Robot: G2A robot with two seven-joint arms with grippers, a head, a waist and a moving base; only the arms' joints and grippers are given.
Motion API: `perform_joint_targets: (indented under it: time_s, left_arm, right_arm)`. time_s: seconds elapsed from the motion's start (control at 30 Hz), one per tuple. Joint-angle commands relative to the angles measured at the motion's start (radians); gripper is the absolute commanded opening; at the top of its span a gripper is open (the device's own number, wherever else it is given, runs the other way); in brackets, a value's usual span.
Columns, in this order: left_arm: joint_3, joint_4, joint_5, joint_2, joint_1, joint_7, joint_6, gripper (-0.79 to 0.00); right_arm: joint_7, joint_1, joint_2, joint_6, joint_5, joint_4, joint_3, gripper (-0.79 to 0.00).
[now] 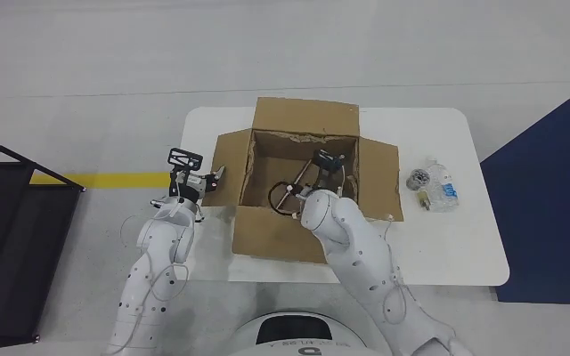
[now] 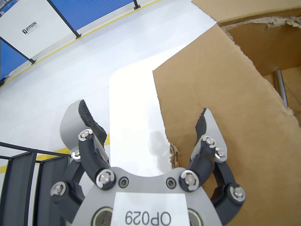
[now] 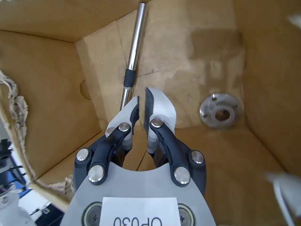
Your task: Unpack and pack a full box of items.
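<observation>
An open cardboard box (image 1: 267, 233) stands in the middle of the white table (image 1: 445, 258). On its floor lie a shiny metal rod with a black collar (image 3: 136, 38) and a round metal flange (image 3: 220, 114). My right arm (image 1: 334, 222) reaches down into the box. My right gripper (image 3: 141, 102) hangs shut just above the near end of the rod, with nothing seen between its fingers. My left gripper (image 2: 143, 106) is open and holds nothing. It hovers over the table beside the box's left flap (image 2: 211, 90). The rod's end (image 2: 279, 85) shows over the box wall.
To the right of the box on the table lie a clear plastic bottle and a second metal flange (image 1: 416, 181). A black rack (image 1: 27, 240) stands on the floor to the left. Torn paper tape hangs along the box rims (image 3: 14, 99).
</observation>
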Motion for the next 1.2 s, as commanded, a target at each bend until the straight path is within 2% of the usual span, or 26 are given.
perform_joint_targets:
  time_s: [0.0, 0.53, 0.7, 0.77, 0.83, 1.0, 1.1, 1.17]
  left_arm:
    - [0.0, 0.0, 0.0, 0.0, 0.0, 0.0, 0.0, 0.0]
    - [0.0, 0.0, 0.0, 0.0, 0.0, 0.0, 0.0, 0.0]
    - [0.0, 0.0, 0.0, 0.0, 0.0, 0.0, 0.0, 0.0]
    - [0.0, 0.0, 0.0, 0.0, 0.0, 0.0, 0.0, 0.0]
    - [0.0, 0.0, 0.0, 0.0, 0.0, 0.0, 0.0, 0.0]
    - [0.0, 0.0, 0.0, 0.0, 0.0, 0.0, 0.0, 0.0]
    - [0.0, 0.0, 0.0, 0.0, 0.0, 0.0, 0.0, 0.0]
    - [0.0, 0.0, 0.0, 0.0, 0.0, 0.0, 0.0, 0.0]
  right_arm:
    - [0.007, 0.054, -0.013, -0.007, -0.001, 0.067, -0.031, -0.446]
    - [-0.068, 0.376, -0.159, 0.069, 0.167, 0.625, -0.208, -0.511]
    - [-0.108, 0.435, -0.2, 0.108, 0.221, 0.746, -0.247, -0.582]
    - [-0.122, 0.453, -0.214, 0.122, 0.237, 0.79, -0.261, -0.653]
    - [-0.122, 0.47, -0.226, 0.122, 0.25, 0.82, -0.266, -0.785]
    - [-0.122, 0.48, -0.237, 0.122, 0.213, 0.832, -0.229, -0.785]
    - [-0.133, 0.426, -0.234, 0.122, 0.145, 0.737, -0.192, -0.785]
    - [-0.143, 0.356, -0.223, 0.122, 0.083, 0.621, -0.16, -0.785]
